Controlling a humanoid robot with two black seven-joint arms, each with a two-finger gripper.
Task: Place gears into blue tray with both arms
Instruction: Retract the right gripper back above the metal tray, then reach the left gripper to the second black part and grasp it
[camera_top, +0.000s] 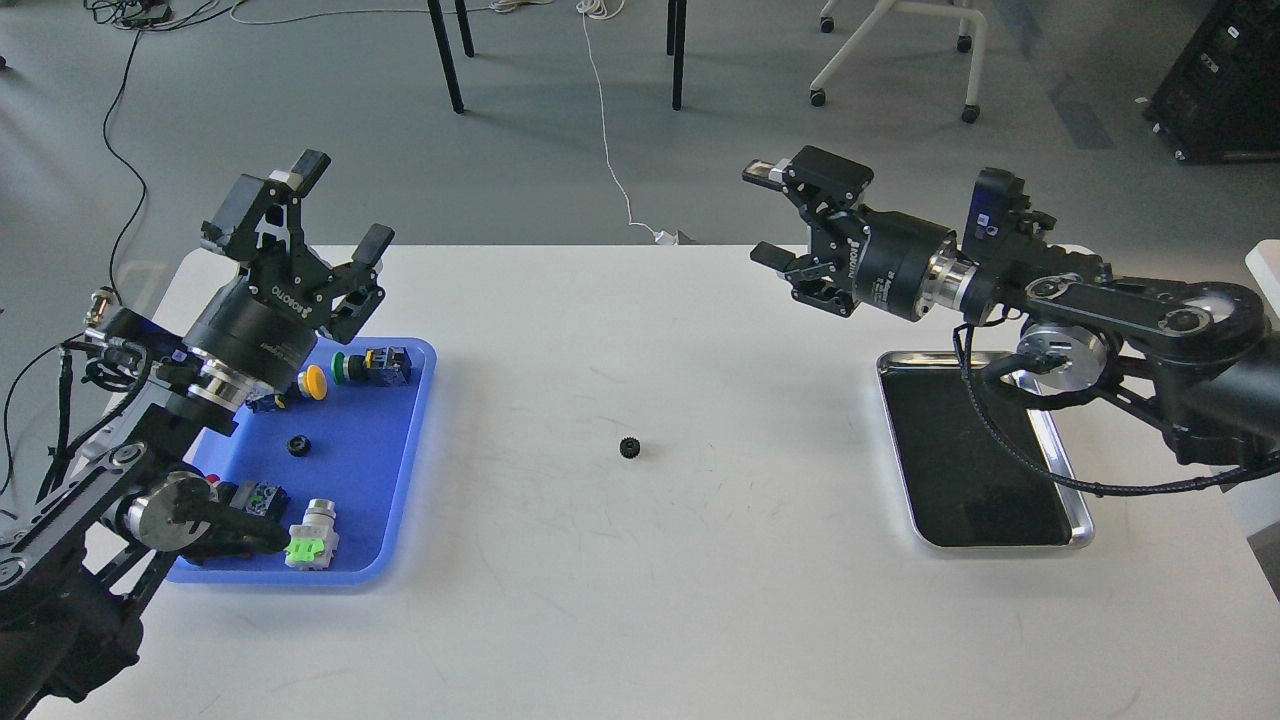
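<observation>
On the white worktop (640, 560) lie two tiny black toothed gears: one gear (297, 446) inside the shallow bright blue plastic tray (395, 470), among four coloured push-button switches (372, 366), the other gear (630, 447) alone mid-worktop. One shiny steel tray (1075, 510) sits right. Left gripper (345, 205) hangs raised over the blue tray, jaws wide apart, holding nothing. Right gripper (768, 215) points leftward, raised, jaws apart, holding nothing.

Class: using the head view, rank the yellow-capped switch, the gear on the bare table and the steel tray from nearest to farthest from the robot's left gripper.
From the left gripper:
1. Yellow-capped switch, in the blue tray just below it.
2. Gear, mid-table.
3. Steel tray, far right.
</observation>
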